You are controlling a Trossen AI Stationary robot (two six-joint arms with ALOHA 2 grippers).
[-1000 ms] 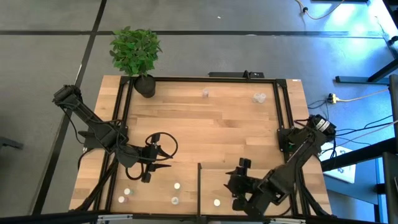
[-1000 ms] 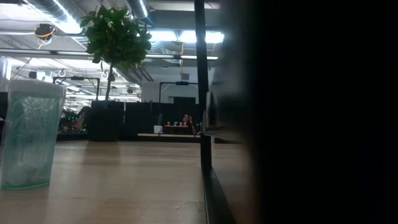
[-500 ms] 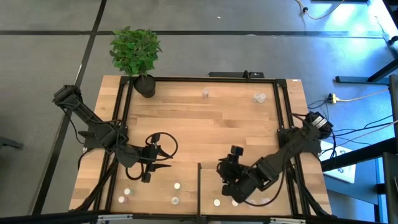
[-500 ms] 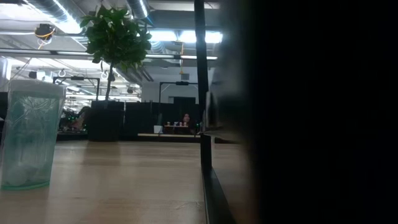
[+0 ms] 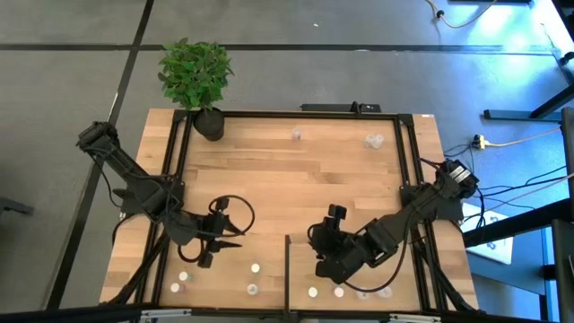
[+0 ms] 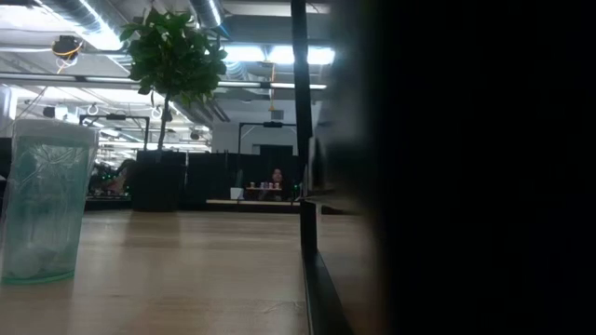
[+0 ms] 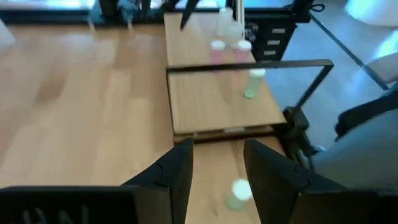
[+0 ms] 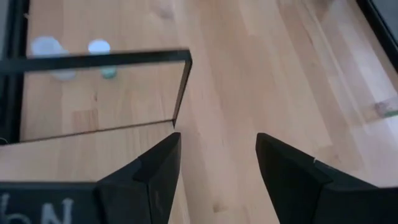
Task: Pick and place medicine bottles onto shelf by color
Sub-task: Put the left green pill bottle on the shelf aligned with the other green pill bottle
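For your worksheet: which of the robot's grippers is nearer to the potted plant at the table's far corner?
Left. The left gripper sits on the plant's side of the table, toward the near edge; the right gripper is near the shelf, farther across the table.

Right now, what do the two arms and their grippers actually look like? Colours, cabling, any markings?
Both arms are dark, near-black jointed links. The left arm carries a black cable looping near its wrist. The right arm has a silvery patch at its base. The left gripper and right gripper each have two dark, wedge-shaped fingers; white lettering marks the right wrist housing.
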